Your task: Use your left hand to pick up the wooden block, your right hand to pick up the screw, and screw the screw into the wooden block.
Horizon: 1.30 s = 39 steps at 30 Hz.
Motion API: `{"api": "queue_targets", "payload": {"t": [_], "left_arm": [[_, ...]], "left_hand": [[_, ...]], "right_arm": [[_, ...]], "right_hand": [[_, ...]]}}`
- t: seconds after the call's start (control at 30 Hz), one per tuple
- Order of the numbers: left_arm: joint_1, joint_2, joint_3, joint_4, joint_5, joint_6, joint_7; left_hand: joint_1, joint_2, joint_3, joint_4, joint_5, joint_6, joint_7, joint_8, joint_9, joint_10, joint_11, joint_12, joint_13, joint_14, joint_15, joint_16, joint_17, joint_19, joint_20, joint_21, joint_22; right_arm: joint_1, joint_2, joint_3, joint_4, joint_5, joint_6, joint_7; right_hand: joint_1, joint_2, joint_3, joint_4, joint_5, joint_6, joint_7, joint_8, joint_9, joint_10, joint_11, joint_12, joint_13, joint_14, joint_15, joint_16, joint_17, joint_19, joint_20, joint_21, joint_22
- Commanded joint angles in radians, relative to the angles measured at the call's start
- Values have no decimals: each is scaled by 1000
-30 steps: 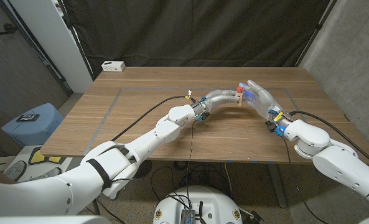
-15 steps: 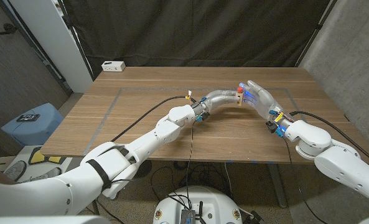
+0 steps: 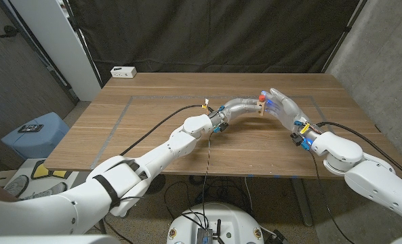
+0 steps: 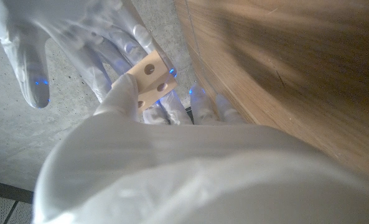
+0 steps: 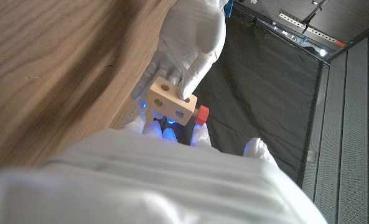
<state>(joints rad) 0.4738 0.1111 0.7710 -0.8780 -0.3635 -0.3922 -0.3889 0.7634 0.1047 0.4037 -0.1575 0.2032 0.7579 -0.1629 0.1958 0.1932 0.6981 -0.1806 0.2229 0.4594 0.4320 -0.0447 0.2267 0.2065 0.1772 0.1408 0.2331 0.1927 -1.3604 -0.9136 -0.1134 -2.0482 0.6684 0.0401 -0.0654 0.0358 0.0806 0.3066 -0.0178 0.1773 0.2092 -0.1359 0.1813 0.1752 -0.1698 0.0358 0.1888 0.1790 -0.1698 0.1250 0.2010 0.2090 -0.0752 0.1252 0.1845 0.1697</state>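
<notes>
Above the table's far middle, my left hand (image 3: 243, 106) holds the pale wooden block (image 3: 262, 106) by its end. The block (image 4: 150, 77) has round holes in its face, and the left hand's fingers (image 5: 190, 43) pinch it from one side. The red screw (image 3: 262, 95) sits at the block's top, its red head (image 5: 201, 114) against the block (image 5: 172, 102). My right hand (image 3: 282, 106) meets the block from the other side. One fingertip is beside the screw while its other fingers (image 4: 60, 37) are spread.
A white power strip (image 3: 123, 71) lies at the table's far left corner. A grey taped outline (image 3: 123, 115) marks the wooden tabletop. Black cables (image 3: 163, 122) trail from both wrists over the table, and a black curtain hangs behind.
The right wrist has crept slightly to the right. Both hands, the block and the screw stay together in the same place.
</notes>
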Motion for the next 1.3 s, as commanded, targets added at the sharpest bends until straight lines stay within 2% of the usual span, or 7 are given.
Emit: {"api": "queue_targets", "payload": {"t": [0.03,0.77,1.1,1.3], "left_arm": [[11,11,1,-28,1,8,7],[22,19,3,-51,1,15,17],[16,12,3,-32,-3,7,9],[14,11,1,-27,-5,6,7]], "left_hand": [[-1,9,3,5,5,28,20,7,5,2,4,8,2,9,-20,6,2,5,3,4,6],[0,10,4,4,5,28,21,7,5,2,5,8,2,9,-20,6,3,5,5,4,6],[0,10,5,4,5,27,23,6,5,2,5,8,2,10,-19,6,2,5,5,4,6],[-1,9,4,4,5,29,21,7,5,3,5,9,2,10,-20,6,2,6,3,4,6]], "right_arm": [[-32,-7,20,-18,2,-5,-6],[-83,-9,61,-52,-11,-11,-13],[-103,-10,79,-73,-15,-31,-21],[-109,-7,84,-78,-14,-41,-22]], "right_hand": [[-4,9,-1,6,7,11,1,6,2,-119,9,4,3,-157,6,5,2,1,5,7,3],[-2,9,2,7,8,17,0,6,2,-116,8,5,3,-155,7,5,0,4,3,8,3],[-2,8,2,9,8,38,-5,12,2,-110,6,7,3,-155,7,5,0,5,4,8,3],[-2,8,2,10,8,61,7,19,2,-107,3,7,3,-154,6,5,0,4,4,8,3]]}}
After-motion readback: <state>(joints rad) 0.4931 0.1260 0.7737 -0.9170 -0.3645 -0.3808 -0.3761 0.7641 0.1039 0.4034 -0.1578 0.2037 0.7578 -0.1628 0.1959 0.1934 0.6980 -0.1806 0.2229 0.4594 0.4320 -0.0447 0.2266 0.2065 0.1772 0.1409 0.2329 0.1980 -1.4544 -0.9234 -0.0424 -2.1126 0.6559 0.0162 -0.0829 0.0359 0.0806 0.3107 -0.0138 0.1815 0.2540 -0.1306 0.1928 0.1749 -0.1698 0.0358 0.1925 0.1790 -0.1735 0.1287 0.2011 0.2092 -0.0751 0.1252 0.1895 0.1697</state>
